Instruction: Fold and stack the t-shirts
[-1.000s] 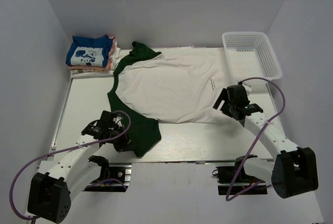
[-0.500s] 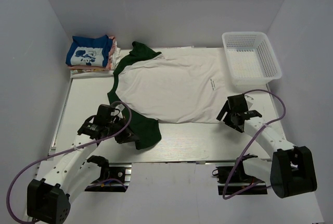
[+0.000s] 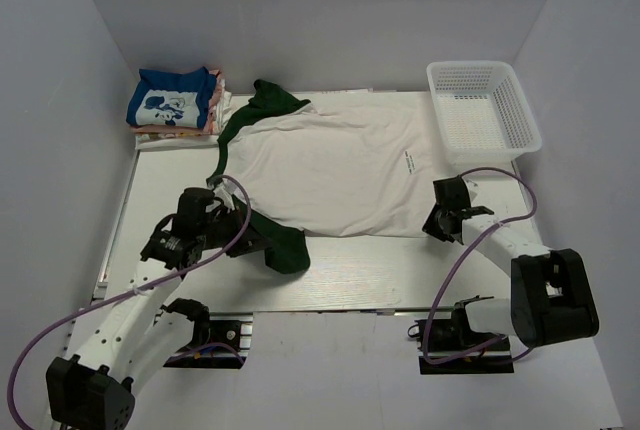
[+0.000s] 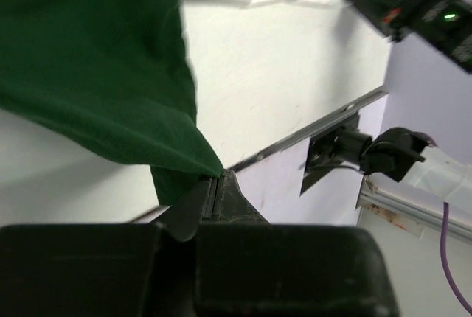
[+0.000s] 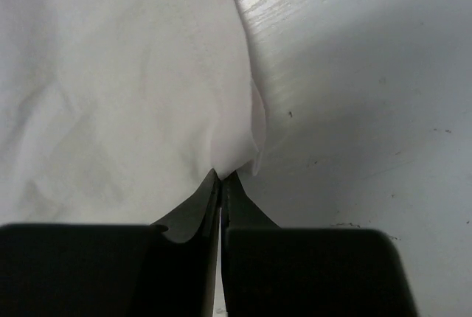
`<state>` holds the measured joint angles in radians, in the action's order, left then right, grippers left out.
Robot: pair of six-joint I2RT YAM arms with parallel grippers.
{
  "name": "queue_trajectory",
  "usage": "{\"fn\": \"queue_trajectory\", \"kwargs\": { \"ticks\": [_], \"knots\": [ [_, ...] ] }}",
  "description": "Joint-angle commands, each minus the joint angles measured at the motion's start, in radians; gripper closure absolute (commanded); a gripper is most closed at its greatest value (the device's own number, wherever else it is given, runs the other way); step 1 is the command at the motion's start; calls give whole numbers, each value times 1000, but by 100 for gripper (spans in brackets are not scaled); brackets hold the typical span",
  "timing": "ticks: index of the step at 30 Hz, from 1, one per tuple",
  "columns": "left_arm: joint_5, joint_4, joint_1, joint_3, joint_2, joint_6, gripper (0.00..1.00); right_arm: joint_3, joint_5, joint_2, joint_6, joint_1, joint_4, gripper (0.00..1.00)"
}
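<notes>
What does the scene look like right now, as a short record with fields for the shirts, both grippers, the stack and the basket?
cream shirt: spread flat, centre
green cloth: along the cream shirt's left edge, near end bunched
left gripper: shut on the green cloth's near end
right gripper: shut on the cream shirt's near right corner
stack: folded shirts, blue one on top, far left corner
basket: white mesh, far right corner

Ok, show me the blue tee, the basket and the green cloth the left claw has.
blue tee [image 3: 168, 102]: top view, on its white print.
basket [image 3: 470, 66]: top view, on its far rim.
green cloth [image 4: 88, 66]: left wrist view, mid-way across the lifted fold.
</notes>
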<state>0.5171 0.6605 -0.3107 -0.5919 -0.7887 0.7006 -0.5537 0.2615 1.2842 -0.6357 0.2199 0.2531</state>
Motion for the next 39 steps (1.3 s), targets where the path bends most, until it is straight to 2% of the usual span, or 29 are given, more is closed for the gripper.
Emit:
{"fn": "queue_trajectory", "kwargs": {
  "ticks": [1, 4, 11, 16, 21, 32, 39],
  "knots": [
    [23, -129, -4, -55, 17, -27, 100, -47, -24, 30, 37, -2, -11, 100],
    [23, -192, -4, -84, 5, -18, 100, -78, -44, 53, 64, -1, 6, 100],
    [-81, -259, 21, -192, -105, -7, 100, -181, -123, 70, 82, -2, 23, 100],
    [-285, -204, 21, -371, -324, 3, 100, -304, -148, 106, 90, -1, 61, 100],
    [-431, -154, 30, -545, -489, 4, 100, -391, -117, 158, 94, -2, 84, 100],
    [-559, -142, 117, -853, -788, -73, 100, -658, -54, 320, 91, -7, 132, 100],
    [-569, -291, 171, -894, -889, -162, 100, -807, -25, 448, 82, -10, 132, 100]
  ]
}}
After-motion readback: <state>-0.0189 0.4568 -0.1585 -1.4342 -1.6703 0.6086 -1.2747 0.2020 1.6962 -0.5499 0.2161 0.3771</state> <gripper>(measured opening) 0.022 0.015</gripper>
